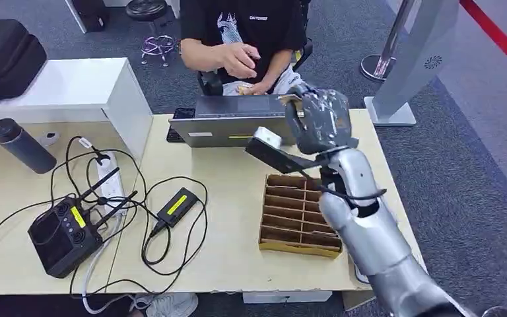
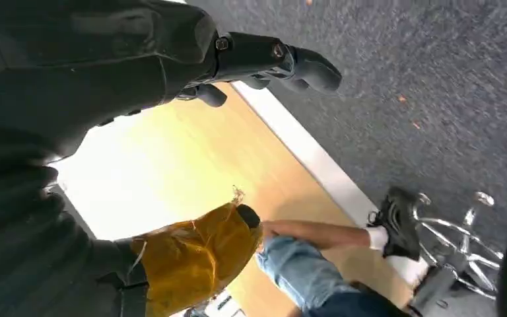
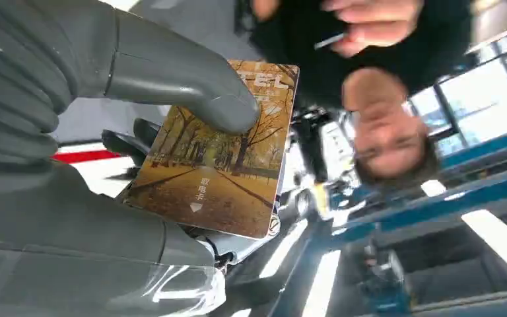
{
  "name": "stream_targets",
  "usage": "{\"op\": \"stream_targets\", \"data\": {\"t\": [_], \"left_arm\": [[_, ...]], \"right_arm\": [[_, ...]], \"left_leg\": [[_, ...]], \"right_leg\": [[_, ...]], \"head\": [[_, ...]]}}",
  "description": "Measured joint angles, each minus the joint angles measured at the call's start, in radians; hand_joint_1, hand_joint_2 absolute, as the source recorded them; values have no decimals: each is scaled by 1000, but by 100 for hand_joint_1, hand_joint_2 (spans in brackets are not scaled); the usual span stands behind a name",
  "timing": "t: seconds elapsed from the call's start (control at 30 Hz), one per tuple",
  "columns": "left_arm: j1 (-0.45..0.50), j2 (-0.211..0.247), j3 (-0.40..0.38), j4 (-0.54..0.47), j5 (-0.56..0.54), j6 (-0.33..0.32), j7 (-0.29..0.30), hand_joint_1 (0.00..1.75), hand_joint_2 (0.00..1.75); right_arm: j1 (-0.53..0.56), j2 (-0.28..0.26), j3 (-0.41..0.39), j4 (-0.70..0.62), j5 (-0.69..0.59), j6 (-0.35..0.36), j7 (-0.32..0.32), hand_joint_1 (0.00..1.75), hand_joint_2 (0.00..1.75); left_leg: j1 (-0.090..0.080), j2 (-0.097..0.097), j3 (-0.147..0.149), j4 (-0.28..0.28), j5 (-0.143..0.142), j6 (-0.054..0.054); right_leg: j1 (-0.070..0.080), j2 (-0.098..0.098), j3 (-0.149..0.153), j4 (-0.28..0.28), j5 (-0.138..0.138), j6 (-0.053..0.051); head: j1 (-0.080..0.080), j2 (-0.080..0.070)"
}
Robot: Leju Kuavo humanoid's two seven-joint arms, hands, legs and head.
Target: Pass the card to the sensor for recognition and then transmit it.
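The card (image 3: 218, 175) sits near the centre of my right wrist view, pinned flat between my thick grey thumb and the darker fingers (image 3: 122, 142) behind it; that is my right hand (image 1: 322, 119) in the upper middle of the head view, raised over the far edge of the counter (image 1: 231, 218). The thumb covers only one upper corner, so I judge the hold shallow: a tilt or a nudge could let the card pivot and slide out, perhaps into the slotted cardboard tray (image 1: 297, 214) below my forearm. The grey laptop-like unit (image 1: 228, 125) lies just beside my hand, and I could clip it. The person (image 1: 244, 39) behind it has hands busy, so a handover may be mistimed. My left hand (image 2: 264, 63) hangs holding nothing, fingers loosely apart.
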Motion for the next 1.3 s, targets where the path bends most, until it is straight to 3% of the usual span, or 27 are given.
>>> {"op": "stream_targets", "data": {"t": [0.2,0.3,0.47,0.5,0.73,0.77,0.97,1.07,1.17,1.3], "left_arm": [[0,8,-23,0,-12,-16,-6,0,175],[0,8,-34,0,-17,-26,-6,0,175],[0,8,-40,0,-17,-27,-6,0,175],[0,8,-41,0,-17,-27,-6,0,175],[1,8,-43,0,-18,-27,-8,0,175],[1,8,-43,0,-18,-27,-8,0,175],[1,8,-44,0,-16,-27,-8,0,175],[1,7,-44,0,0,-27,-5,0,175],[3,6,-44,0,14,-25,0,0,175],[5,5,-41,0,45,-13,14,0,175]], "right_arm": [[-208,109,67,281,-23,85,65,175,175],[-289,159,72,437,-73,77,45,175,175],[-335,200,73,574,-100,33,-3,175,175],[-337,204,74,587,-100,33,-10,33,175],[-337,222,93,627,-94,40,-24,33,175],[-337,223,95,630,-94,40,-23,0,175],[-334,225,103,639,-92,42,-47,0,175],[-311,225,97,624,-221,106,-137,0,175],[-274,223,81,581,-341,164,-186,0,175],[-177,196,41,412,-657,388,-235,0,175]], "left_leg": [[1,-2,-2,0,1,-1],[1,-3,-2,0,1,-1],[0,-2,-2,0,1,-1],[0,-2,-3,0,1,-1],[0,-2,-3,0,0,-1],[0,-2,-3,0,0,-1],[1,-2,-3,0,0,-1],[1,-2,-3,0,0,-1],[0,-2,-3,0,0,-1],[0,-2,-3,0,0,-1]], "right_leg": [[1,-2,-1,1,0,0],[1,-2,-2,0,0,0],[1,-2,-1,0,0,0],[1,-2,-2,0,0,0],[0,-2,-2,0,0,0],[0,-2,-2,0,0,0],[1,-2,-2,0,0,0],[1,-2,-2,0,0,0],[1,-2,-3,0,0,0],[1,-2,-3,0,0,0]], "head": [[0,0],[0,0],[0,0],[0,0],[0,0],[0,0],[0,0],[0,0],[0,0],[0,0]]}}
